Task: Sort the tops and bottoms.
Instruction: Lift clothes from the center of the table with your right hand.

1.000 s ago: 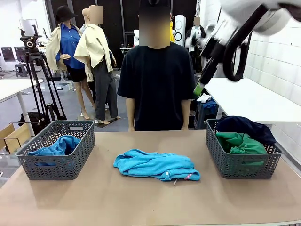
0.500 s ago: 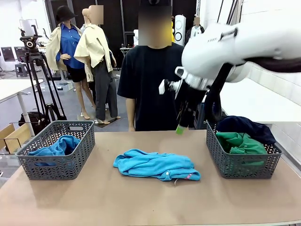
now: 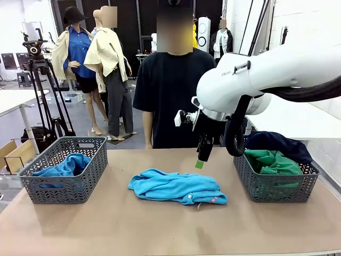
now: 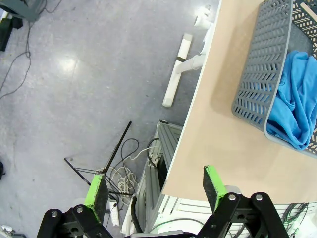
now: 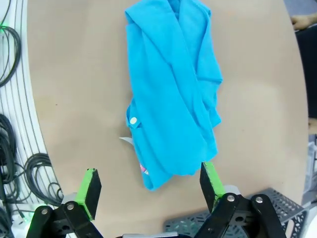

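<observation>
Your right gripper (image 3: pixel 200 160) hangs wide open high above the far right end of the turquoise bottoms (image 3: pixel 177 187), which lie crumpled mid-table, touching nothing. Left of them, the medium blue bottoms (image 3: pixel 64 165) sit in the left basket (image 3: pixel 64 184); right of them, the right basket (image 3: pixel 274 186) holds the green top (image 3: pixel 272 161) and navy top (image 3: pixel 277 142). Your left gripper (image 4: pixel 156 191) is open too, off beyond the table's edge past the left basket.
</observation>
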### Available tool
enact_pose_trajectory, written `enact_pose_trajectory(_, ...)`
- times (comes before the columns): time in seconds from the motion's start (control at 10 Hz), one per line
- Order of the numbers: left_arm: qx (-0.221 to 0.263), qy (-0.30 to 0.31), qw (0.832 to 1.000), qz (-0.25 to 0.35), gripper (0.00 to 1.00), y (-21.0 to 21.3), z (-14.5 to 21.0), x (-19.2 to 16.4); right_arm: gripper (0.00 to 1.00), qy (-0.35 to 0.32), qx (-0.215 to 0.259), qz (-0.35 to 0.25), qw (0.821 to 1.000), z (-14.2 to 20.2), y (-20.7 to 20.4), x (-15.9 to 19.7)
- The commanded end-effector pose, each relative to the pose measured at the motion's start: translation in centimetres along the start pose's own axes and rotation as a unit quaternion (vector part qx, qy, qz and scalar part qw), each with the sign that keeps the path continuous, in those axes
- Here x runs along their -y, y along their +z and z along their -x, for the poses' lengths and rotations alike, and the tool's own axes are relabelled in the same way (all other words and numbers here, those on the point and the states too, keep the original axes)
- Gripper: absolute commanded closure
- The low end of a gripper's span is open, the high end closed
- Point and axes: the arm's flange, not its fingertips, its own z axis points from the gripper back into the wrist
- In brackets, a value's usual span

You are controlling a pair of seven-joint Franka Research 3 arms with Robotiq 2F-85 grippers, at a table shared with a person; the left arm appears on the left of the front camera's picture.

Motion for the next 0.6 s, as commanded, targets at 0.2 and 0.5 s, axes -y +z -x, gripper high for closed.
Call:
enact_pose_trajectory(0.2,-0.002,0.0,1.0,0.003,0.0,0.0,0.1,-0.2,0.0,0.019,-0.025,-0.017,0.999,-0.8,-1.2,0.8)
enact_pose_trajectory(0.5,-0.002,0.0,1.0,0.003,0.0,0.0,0.1,-0.2,0.0,0.034,-0.066,-0.051,0.996,-3.7,-6.6,3.6)
